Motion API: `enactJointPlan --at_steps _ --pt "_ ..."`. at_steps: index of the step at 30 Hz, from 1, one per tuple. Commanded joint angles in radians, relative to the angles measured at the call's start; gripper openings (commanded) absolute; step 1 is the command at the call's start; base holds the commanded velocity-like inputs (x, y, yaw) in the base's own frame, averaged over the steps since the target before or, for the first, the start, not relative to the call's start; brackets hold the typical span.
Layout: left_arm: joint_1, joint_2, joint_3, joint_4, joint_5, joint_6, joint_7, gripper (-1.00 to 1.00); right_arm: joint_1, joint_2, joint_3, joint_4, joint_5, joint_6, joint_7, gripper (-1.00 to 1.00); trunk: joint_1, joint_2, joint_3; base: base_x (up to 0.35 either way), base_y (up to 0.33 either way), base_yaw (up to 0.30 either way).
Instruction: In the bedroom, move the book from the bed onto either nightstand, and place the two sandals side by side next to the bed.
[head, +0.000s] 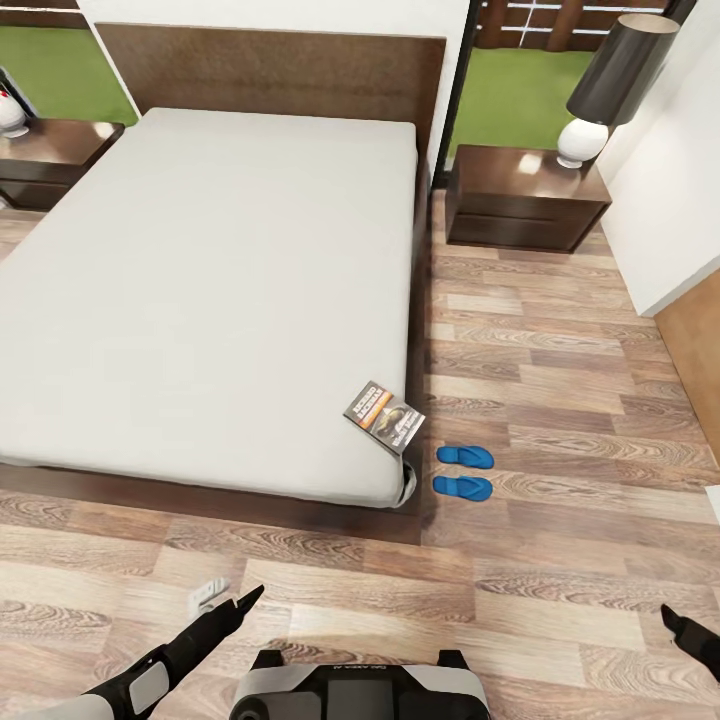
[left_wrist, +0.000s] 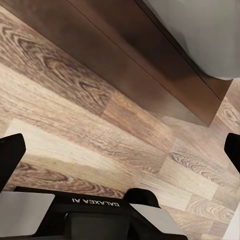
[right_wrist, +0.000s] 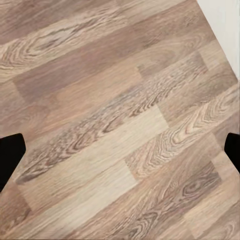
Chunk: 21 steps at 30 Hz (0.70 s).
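Note:
The book (head: 385, 416), dark with an orange band, lies flat on the bed (head: 220, 280) at the mattress's near right corner. Two blue sandals (head: 465, 457) (head: 463, 487) lie side by side on the wood floor just right of that corner. One nightstand (head: 520, 200) stands right of the headboard, the other nightstand (head: 50, 150) left of it. My left gripper (head: 240, 603) (left_wrist: 120, 150) hangs open over the floor in front of the bed's foot. My right gripper (head: 678, 622) (right_wrist: 120, 150) is open and empty over bare floor at the far right.
A lamp (head: 610, 90) with a dark shade and white base stands on the right nightstand. A white lamp base (head: 12, 120) sits on the left one. A small white part of my left gripper shows against the floor. A white wall (head: 670, 200) bounds the right side.

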Motion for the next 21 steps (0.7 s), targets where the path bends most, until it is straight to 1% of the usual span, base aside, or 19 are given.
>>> enactJointPlan --at_steps 1,3,6,7,8,9,10,11,12,13,14,15,16,17,19,20,21 --pt "0.000 0.000 -0.008 0.001 0.004 -0.008 -0.002 1.00 -0.001 0.000 -0.010 0.000 -0.010 -0.001 0.005 1.00 0.000 -0.001 -0.001 0.000 0.000 0.000" --pt "0.000 0.000 -0.008 0.001 0.004 -0.008 -0.002 1.00 -0.004 0.001 -0.031 -0.005 -0.010 0.007 0.009 1.00 0.000 -0.001 -0.001 0.000 0.000 0.000" --pt "0.000 0.000 -0.008 0.001 0.004 -0.008 -0.002 1.00 -0.046 0.001 -0.039 -0.009 -0.012 0.084 0.021 1.00 0.000 -0.001 -0.001 0.000 0.000 0.000" --pt "0.000 0.000 -0.008 0.001 0.004 -0.007 -0.002 1.00 -0.074 0.001 -0.041 -0.010 -0.013 0.148 0.043 1.00 0.000 -0.001 -0.001 0.000 0.000 0.000" --pt "0.000 0.000 -0.008 0.001 0.004 -0.007 -0.002 1.00 -0.101 0.001 -0.041 -0.011 -0.015 0.228 0.085 1.00 0.000 -0.001 -0.001 0.000 0.000 0.000" --pt "0.000 0.000 -0.008 0.001 0.004 -0.007 -0.002 1.00 -0.113 0.001 -0.042 -0.011 -0.015 0.270 0.114 1.00 0.000 -0.001 -0.001 0.000 0.000 0.000" --pt "0.000 0.000 -0.008 0.001 0.004 -0.007 -0.002 1.00 -0.130 0.001 -0.042 -0.011 -0.016 0.370 0.187 1.00 0.000 -0.001 -0.001 0.000 0.000 0.000" --pt "0.000 0.000 -0.008 0.001 0.004 -0.007 -0.002 1.00 -0.141 0.000 -0.043 -0.011 -0.017 0.453 0.246 1.00 0.000 -0.001 -0.001 0.000 0.000 0.000" --pt "0.000 0.000 -0.008 0.000 0.004 -0.007 -0.002 1.00 -0.145 0.001 -0.043 -0.012 -0.017 0.488 0.268 1.00 0.000 -0.001 -0.001 0.000 0.000 0.000" --pt "0.000 0.000 -0.008 0.000 0.004 -0.007 -0.002 1.00 -0.159 0.001 -0.043 -0.019 -0.018 0.545 0.302 1.00 0.000 -0.001 -0.001 0.000 0.000 0.000" --pt "0.000 -0.001 -0.008 0.000 0.004 -0.007 -0.002 1.00 -0.185 0.001 -0.043 -0.034 -0.019 0.582 0.323 1.00 0.000 -0.001 -0.001 0.000 0.000 0.000" --pt "0.000 -0.004 -0.008 0.000 0.004 -0.007 -0.002 1.00 -0.221 0.001 -0.043 -0.050 -0.020 0.607 0.337 1.00 0.000 -0.001 -0.001 0.000 0.000 0.000" --pt "0.000 -0.006 -0.008 -0.001 0.004 -0.007 -0.002 1.00 -0.273 0.001 -0.043 -0.064 -0.021 0.633 0.350 1.00 0.000 -0.001 -0.001 0.000 0.000 0.000" --pt "0.000 -0.006 -0.008 0.000 0.004 -0.007 -0.002 1.00 -0.287 0.001 -0.043 -0.067 -0.021 0.642 0.352 1.00 0.000 -0.001 -0.001 0.000 0.000 0.000" --pt "0.000 -0.007 -0.008 -0.001 0.004 -0.007 -0.002 1.00 -0.334 0.002 -0.043 -0.081 -0.024 0.690 0.360 1.00 0.000 -0.001 -0.001 0.000 0.000 0.000" --pt "0.000 -0.007 -0.008 -0.001 0.004 -0.007 -0.002 1.00 -0.349 0.002 -0.043 -0.089 -0.033 0.730 0.363 1.00 0.000 -0.001 -0.001 0.000 0.000 0.000" --pt "0.000 -0.007 -0.008 -0.001 0.004 -0.007 -0.002 1.00 -0.359 0.002 -0.043 -0.099 -0.054 0.775 0.365 1.00 0.000 -0.001 -0.001 0.000 0.000 0.000"
